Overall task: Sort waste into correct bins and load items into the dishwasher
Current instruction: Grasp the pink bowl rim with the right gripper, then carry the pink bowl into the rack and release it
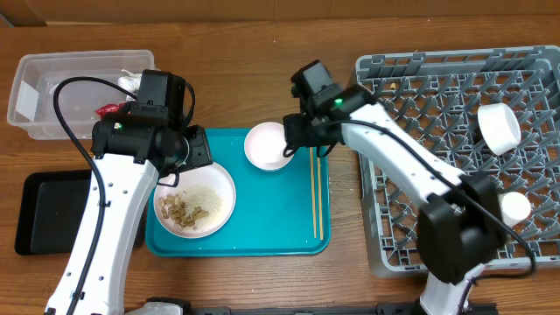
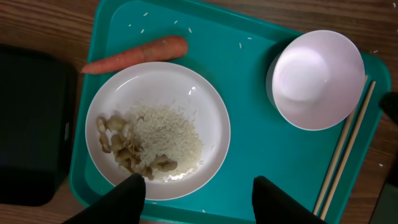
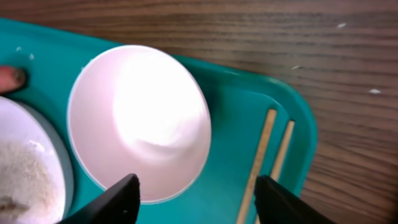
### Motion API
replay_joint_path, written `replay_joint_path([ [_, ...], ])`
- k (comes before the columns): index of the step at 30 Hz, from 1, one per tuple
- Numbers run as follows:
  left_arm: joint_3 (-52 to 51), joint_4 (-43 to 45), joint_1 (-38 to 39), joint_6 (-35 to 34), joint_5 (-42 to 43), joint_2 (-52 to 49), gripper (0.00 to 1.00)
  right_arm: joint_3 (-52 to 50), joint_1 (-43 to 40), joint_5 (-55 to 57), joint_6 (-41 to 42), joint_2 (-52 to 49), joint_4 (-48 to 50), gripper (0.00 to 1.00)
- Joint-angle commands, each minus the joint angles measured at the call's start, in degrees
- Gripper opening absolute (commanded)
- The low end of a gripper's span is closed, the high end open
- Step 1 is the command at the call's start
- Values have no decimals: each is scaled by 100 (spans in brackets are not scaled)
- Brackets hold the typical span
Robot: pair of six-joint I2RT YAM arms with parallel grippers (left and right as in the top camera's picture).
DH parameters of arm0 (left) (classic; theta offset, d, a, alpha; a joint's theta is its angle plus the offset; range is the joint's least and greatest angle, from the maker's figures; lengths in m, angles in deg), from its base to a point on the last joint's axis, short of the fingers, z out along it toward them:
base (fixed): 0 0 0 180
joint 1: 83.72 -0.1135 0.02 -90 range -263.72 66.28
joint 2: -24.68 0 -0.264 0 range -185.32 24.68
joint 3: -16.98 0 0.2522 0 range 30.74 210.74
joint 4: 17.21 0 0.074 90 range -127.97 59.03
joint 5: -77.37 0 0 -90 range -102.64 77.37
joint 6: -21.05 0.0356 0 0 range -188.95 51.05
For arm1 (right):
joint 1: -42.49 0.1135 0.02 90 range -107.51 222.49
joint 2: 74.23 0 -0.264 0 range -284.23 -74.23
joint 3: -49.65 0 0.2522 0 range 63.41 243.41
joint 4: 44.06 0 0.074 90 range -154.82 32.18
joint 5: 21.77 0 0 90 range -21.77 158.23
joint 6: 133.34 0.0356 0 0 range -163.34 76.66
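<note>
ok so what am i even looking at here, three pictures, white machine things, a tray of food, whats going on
The white machines are two robot arms, each ending in a two-finger gripper. The overhead picture looks down on the table; the other two come from cameras on each wrist, with dark fingertips at the bottom edge. The left gripper hangs open above a plate of rice and brown scraps, with a carrot beside it. The right gripper hangs open above a white bowl, next to chopsticks. All sit on a teal tray. Nothing is held. The grey rack holds two more white dishes.

No text, label, brand, number or sign is showing legibly anywhere; nothing readable is appearing in any of the three views.
</note>
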Motion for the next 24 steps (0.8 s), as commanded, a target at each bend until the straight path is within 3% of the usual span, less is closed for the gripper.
replay_joint_path([
  [1, 63, 4, 4, -37, 26, -35, 57, -4, 44, -63, 190, -380, 120, 57],
  [7, 63, 0, 2, -37, 22, -35, 57, -4, 48, -131, 369, -844, 203, 35],
  [10, 63, 4, 2, -37, 22, -35, 58, -4, 48, -129, 367, -872, 227, 15],
  [12, 63, 4, 2, -37, 22, -35, 58, 59, 46, -125, 367, -848, 223, 7],
  [18, 63, 2, 2, -37, 22, -35, 58, 901, -400, 433, 297, -310, -459, 4],
  [24, 63, 24, 2, -37, 11, -35, 58, 1657, -966, 2734, -131, 522, -1224, 4],
])
